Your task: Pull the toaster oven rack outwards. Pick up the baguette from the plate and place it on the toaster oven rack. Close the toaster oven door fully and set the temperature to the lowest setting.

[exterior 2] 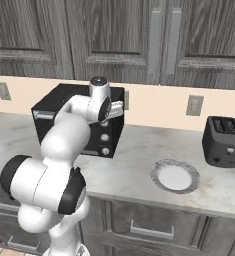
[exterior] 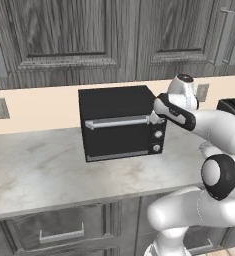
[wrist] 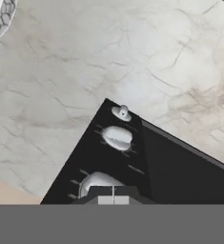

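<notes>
The black toaster oven (exterior: 120, 122) stands on the counter with its door (exterior: 118, 139) closed upright, the silver bar handle (exterior: 116, 121) across the top. That door hides the toaster oven rack, and the baguette is out of view. My gripper (exterior: 153, 119) is shut, its tips (wrist: 113, 194) together at the top knob (wrist: 97, 183) of the knob column. Two more knobs (wrist: 117, 137) sit below it. To the oven's right, the round plate (exterior 2: 175, 176) lies on the counter with nothing on it.
A small black slot toaster (exterior 2: 224, 141) stands at the far right against the wall. The marble counter (exterior: 44, 165) stretches wide to the oven's left. Wall outlets (exterior 2: 193, 105) and dark cabinets are above; drawers (exterior: 61, 232) are below the counter edge.
</notes>
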